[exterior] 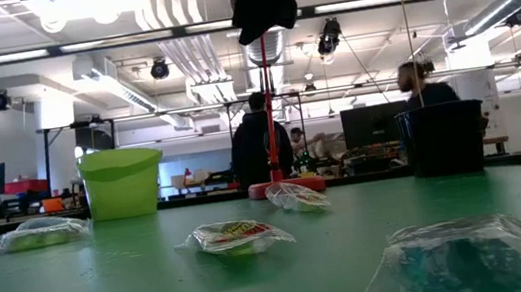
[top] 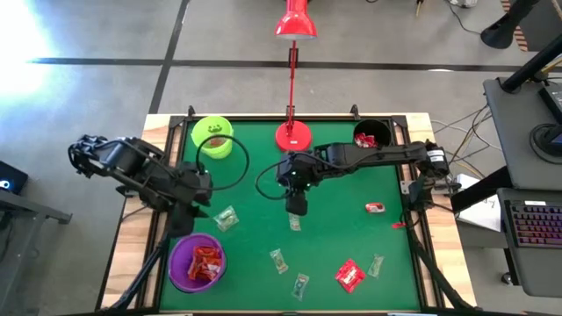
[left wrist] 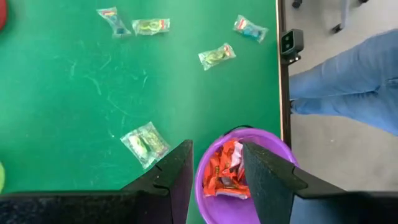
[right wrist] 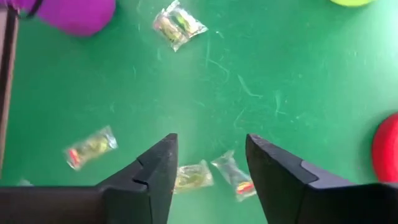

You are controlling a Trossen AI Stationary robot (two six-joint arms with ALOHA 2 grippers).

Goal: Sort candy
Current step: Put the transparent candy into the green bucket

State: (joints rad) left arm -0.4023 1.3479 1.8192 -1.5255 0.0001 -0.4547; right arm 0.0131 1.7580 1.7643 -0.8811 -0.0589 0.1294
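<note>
Right end effector (right wrist: 208, 168) hovers open and empty above two greenish candies (right wrist: 193, 177); closing could pinch both, or skid off slick wrappers.

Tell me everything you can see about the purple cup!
The purple cup is round, shiny and looks like plastic. It stands upright and open on the green table, in the corner near the left arm. Inside lies a pile of orange and red candy wrappers. The left gripper hangs open well above its rim, not touching it. A clear greenish candy lies on the table beside the cup, apart from it.
</note>
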